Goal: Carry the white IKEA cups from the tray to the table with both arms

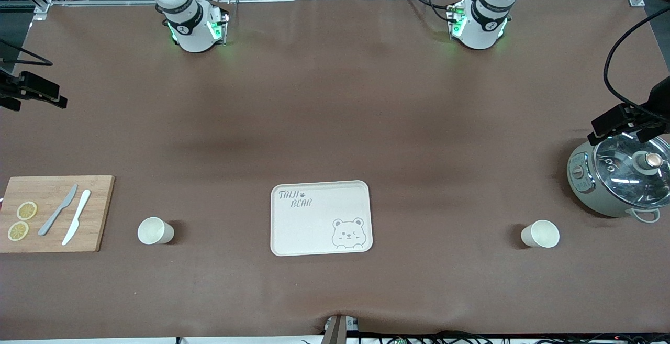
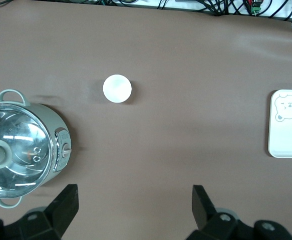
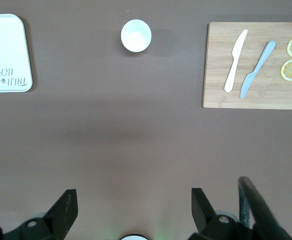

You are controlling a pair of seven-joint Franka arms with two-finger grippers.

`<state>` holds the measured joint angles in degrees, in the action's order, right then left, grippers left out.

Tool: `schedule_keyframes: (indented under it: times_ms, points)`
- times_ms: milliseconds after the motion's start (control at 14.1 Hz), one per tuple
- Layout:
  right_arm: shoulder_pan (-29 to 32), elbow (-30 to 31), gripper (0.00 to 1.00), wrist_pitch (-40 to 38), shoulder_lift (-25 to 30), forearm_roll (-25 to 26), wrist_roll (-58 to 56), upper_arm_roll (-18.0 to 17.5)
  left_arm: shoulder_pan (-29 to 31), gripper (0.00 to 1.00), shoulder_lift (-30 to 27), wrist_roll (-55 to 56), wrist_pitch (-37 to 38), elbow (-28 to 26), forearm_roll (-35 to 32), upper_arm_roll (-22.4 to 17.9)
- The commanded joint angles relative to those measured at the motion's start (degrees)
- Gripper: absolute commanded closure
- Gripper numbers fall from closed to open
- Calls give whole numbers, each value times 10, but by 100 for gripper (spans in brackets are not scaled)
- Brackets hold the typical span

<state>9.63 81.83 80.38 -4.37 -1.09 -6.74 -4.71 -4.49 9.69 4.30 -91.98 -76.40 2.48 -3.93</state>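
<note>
Two white IKEA cups stand upright on the brown table, one on each side of the cream bear tray (image 1: 314, 229). One cup (image 1: 155, 230) is toward the right arm's end and shows in the right wrist view (image 3: 135, 35). The other cup (image 1: 540, 233) is toward the left arm's end and shows in the left wrist view (image 2: 117, 88). My left gripper (image 2: 134, 192) is open and empty, high over bare table. My right gripper (image 3: 133, 196) is open and empty, high over bare table near its base. Both hands show in the front view.
A wooden cutting board (image 1: 99, 213) with two knives and two lemon slices lies beside the cup at the right arm's end. A lidded grey-green pot (image 1: 586, 187) stands near the other cup. My black grippers (image 1: 628, 119) hang over both table ends.
</note>
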Motion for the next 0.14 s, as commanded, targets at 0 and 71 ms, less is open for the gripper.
schedule_keyframes:
  times_ms: [0, 71]
  points:
    - [-3, 2, 0, -4, 8, -1, 0, 1, 0, 0, 2, -3, 14, 11, -11, 5]
    - [-3, 2, 0, -4, 8, -1, 0, 1, -1, 0, 2, -3, 14, 11, -12, 4]
